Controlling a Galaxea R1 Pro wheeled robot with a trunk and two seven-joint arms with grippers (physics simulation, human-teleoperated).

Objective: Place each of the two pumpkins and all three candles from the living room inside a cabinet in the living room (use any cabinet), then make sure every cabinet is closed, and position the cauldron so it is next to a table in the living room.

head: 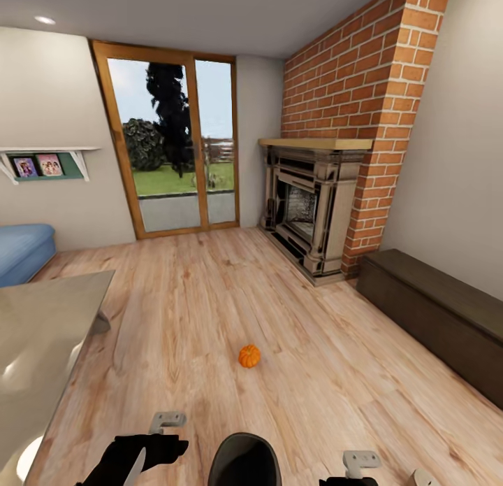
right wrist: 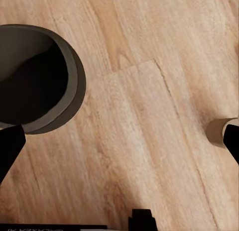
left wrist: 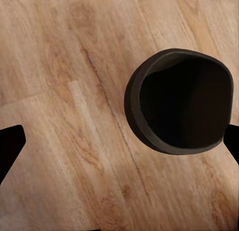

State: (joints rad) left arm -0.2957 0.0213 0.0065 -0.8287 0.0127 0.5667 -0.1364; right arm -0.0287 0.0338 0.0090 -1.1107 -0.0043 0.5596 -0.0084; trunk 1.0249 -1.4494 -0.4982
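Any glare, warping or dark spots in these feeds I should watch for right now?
Head view: wide-angle warp bends the red brick chimney; soft glare on the pale grey-beige table top; small orange pumpkin sharp. Left wrist view: matte black cauldron interior reads as featureless dark. Right wrist view: even light, faint floor shadows.

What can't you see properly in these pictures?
- Cauldron: the head view's bottom edge cuts it off.
- Cauldron's inside: left wrist view, too dark to see.
- Pale round thing: right wrist view, partly behind a black fingertip, maybe a candle.
- Cabinet: head view's right edge cuts it off.
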